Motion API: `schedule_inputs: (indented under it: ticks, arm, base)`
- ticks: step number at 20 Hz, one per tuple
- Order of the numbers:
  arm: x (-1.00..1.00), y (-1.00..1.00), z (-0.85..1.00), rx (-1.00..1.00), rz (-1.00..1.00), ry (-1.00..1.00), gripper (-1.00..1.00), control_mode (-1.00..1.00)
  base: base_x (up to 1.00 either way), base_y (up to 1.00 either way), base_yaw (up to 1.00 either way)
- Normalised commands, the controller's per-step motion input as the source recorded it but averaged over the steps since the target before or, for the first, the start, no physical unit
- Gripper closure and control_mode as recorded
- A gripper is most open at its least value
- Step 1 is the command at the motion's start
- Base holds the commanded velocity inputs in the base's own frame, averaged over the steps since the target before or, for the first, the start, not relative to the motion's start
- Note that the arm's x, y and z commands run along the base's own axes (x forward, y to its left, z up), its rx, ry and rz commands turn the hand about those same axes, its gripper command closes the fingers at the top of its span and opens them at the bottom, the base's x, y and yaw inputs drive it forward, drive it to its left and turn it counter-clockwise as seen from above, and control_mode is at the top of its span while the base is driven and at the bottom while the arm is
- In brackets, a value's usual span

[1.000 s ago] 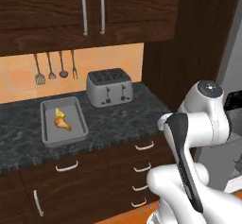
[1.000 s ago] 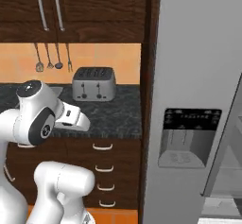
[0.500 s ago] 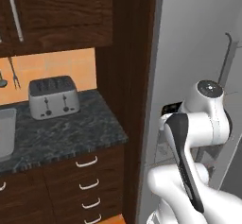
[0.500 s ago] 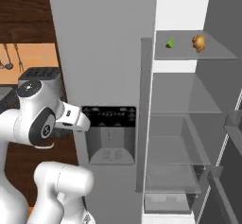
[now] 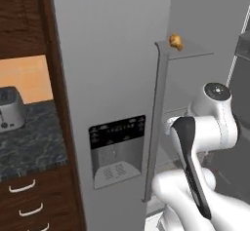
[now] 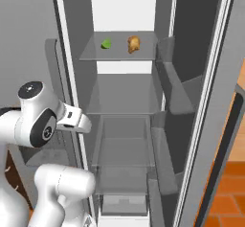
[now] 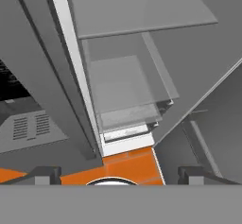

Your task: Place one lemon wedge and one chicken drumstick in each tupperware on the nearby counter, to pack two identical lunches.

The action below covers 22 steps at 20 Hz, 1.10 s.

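Facing an open grey fridge (image 6: 125,140): right base view looks straight into the compartment, door swung out to the right. Left base view has the closed fridge door (image 5: 107,79) with its water dispenser panel (image 5: 117,149) up front, and dark wood cabinets to the left of it.

Counter (image 5: 27,140), black marbled stone, sits at the left edge of the left base view, drawers with curved silver handles under it. Silver toaster (image 5: 10,108) stands on it, cut off by the frame edge.

Arm (image 6: 40,120) is folded close to the base, at the lower left of the right base view, hand low beside the fridge opening.

Upper fridge shelf (image 6: 119,53) carries two task items: chicken drumstick (image 6: 134,43), golden-brown, right of centre, and green lemon wedge (image 6: 106,43) just left of it, near each other but apart. Drumstick also shows in the left base view, on the same shelf edge. Shelves below look bare.

Gripper (image 7: 113,173): hand view points down along the fridge front to the orange floor (image 7: 127,164) and lower drawers. Fingertips (image 7: 47,173) stand wide apart, nothing between them.
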Motion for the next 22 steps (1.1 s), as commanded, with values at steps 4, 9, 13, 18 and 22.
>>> schedule_inputs:
  ticks: [4, 9, 13, 18, 22]
  arm:
    - [0.00, 0.00, 0.00, 0.00, 0.00, 0.00, -1.00, 1.00]
    - [0.00, 0.00, 0.00, 0.00, 0.00, 0.00, -1.00, 1.00]
    - [0.00, 0.00, 0.00, 0.00, 0.00, 0.00, -1.00, 1.00]
    - [0.00, 0.00, 0.00, 0.00, 0.00, 0.00, -1.00, 1.00]
    - [0.00, 0.00, 0.00, 0.00, 0.00, 0.00, -1.00, 1.00]
  base:
    - [0.38, -0.46, 0.07]
    - [0.62, -0.04, 0.08]
    - [0.65, -0.24, 0.04]
    - [0.44, -0.48, 0.07]
    - [0.44, -0.30, 0.08]
